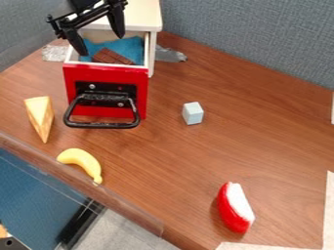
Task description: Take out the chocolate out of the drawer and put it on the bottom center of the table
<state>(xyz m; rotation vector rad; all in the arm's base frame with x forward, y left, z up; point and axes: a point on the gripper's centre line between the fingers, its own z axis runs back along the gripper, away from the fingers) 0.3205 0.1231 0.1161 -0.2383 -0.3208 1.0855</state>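
While the wedge [40, 117] lies at the far left of the table [150, 161], with the banana [81, 162] near the edge below it, the work itself is at the pulled-out drawer [106, 75]. Above that drawer hangs the gripper [101, 45], its 2 fingers [116, 22] released and set wide apart, with nothing between them. Below them is the chocolate [111, 56], inside the drawer behind its red front, with blue cloth [132, 48] around it. It looks like a flat, moulded toy bar, so it is likely light and fairly stiff, perhaps a little slippery if the surface is smooth plastic. It would best be held by its 2 long edges, near the middle, so that it does not tip or swivel. The cloth looks soft and loose; a grip taken too deep could gather a fold of it, and the drawer walls leave the fingers little room. Once held, the bar needs a straight lift clear of the front and handle [101, 125]. Farther right sits the pale cube [193, 113], well apart, and then the red-and-white piece [235, 207]; the bar's place would be the bare wood between that piece and the banana.
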